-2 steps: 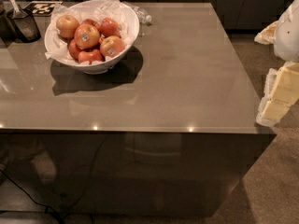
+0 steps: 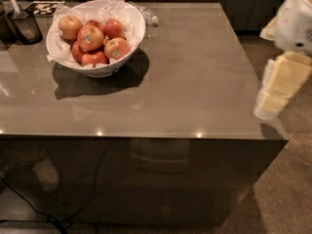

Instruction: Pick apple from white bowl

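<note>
The white bowl (image 2: 127,14) stands at the far left of the grey table, lined with crinkled white paper and holding several apples. The apple (image 2: 90,37), large and red-orange with a small sticker on top, lies near the bowl's middle. A paler apple without a sticker (image 2: 70,27) lies to its left. A smaller stickered apple (image 2: 117,48) lies to its right. My gripper (image 2: 280,84), cream-white, hangs at the right edge of the view just past the table's right side, far from the bowl.
A small dark container with a scoop (image 2: 24,26) stands left of the bowl. A clear plastic bottle (image 2: 146,16) lies behind the bowl. The grey table top (image 2: 195,82) stretches between the bowl and my gripper. Carpeted floor lies to the right.
My gripper has moved a little to the left and up, toward the table's right edge. The bowl and apples have not moved.
</note>
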